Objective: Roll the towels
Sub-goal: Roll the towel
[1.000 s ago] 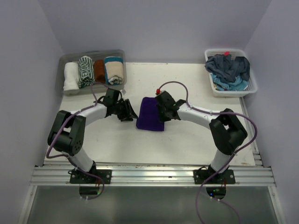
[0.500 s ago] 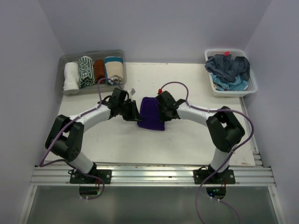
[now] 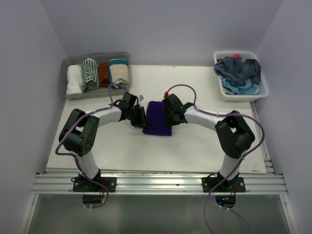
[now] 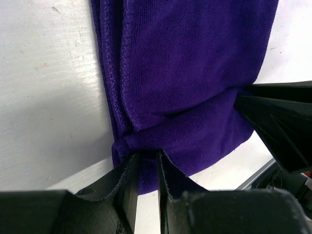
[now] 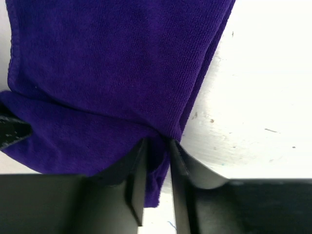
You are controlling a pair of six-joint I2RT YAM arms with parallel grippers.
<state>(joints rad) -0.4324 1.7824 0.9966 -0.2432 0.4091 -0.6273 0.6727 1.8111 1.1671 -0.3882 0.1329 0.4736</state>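
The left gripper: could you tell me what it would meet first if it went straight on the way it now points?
The purple towel: the left gripper has its fingertips at its bunched edge, apparently pinching it. Beyond the cloth stands the right gripper, though depth is unclear.

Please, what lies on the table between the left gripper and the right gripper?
A folded purple towel lies there, with the left gripper at one side edge and the right gripper at the other; the top view shows it.
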